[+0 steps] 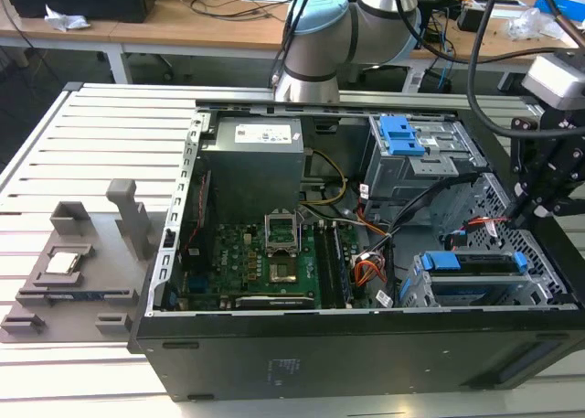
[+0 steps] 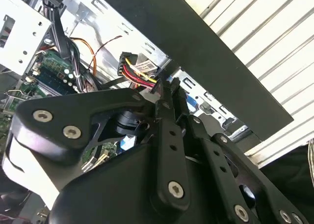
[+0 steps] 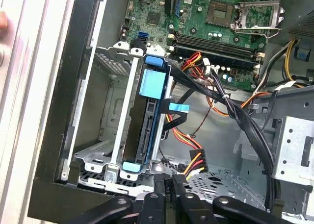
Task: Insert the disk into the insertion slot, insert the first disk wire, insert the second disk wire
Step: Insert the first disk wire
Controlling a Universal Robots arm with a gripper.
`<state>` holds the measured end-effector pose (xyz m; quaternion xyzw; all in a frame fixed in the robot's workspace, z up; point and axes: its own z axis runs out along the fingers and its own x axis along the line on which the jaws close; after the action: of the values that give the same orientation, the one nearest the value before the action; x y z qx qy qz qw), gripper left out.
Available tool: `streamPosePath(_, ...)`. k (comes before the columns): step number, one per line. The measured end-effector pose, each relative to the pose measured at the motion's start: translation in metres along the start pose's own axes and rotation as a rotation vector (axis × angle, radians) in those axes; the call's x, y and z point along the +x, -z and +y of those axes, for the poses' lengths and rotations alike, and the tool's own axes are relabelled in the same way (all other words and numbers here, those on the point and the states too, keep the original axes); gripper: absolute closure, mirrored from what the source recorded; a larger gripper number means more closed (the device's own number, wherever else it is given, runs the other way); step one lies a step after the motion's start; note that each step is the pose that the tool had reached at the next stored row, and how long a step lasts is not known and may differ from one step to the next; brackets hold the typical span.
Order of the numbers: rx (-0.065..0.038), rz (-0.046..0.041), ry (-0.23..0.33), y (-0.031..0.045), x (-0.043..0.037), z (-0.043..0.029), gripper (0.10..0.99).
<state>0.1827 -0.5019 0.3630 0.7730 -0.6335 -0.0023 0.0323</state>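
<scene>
The gripper (image 3: 170, 182) is hovering inside the open computer case (image 1: 274, 363), its fingers drawn narrow and almost touching; I cannot tell whether they are pinching anything. Just beyond the fingertips, a plug with red, yellow and black wires (image 3: 195, 164) is hanging. Past it, the disk (image 3: 146, 121) is sitting in its blue carrier inside the insertion slot (image 3: 112, 106), at the case's near corner on the exterior view's right. The first disk wire (image 1: 489, 222) is running just beside the gripper there. Farther off the motherboard (image 3: 221, 18) is lying flat, and the case is resting on the slatted table (image 1: 82, 144).
</scene>
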Motion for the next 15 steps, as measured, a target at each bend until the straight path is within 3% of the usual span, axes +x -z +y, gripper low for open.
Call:
streamPosePath(2,-0.003,-0.0037,-0.075,-0.0001,0.0000,0.0001,0.906)
streamPosePath(3,-0.003,-0.0071,-0.079,-0.0004,-0.0005,0.0026,0.906)
streamPosePath(5,-0.001,-0.0158,-0.079,-0.0018,-0.0037,0.0185,0.906)
streamPosePath(6,-0.001,-0.0193,-0.079,-0.0023,-0.0046,0.0227,0.906)
streamPosePath(7,0.001,-0.0275,-0.079,-0.0036,-0.0039,0.0321,0.914)
streamPosePath(15,0.001,-0.0297,-0.078,-0.0096,0.0216,0.0381,0.914)
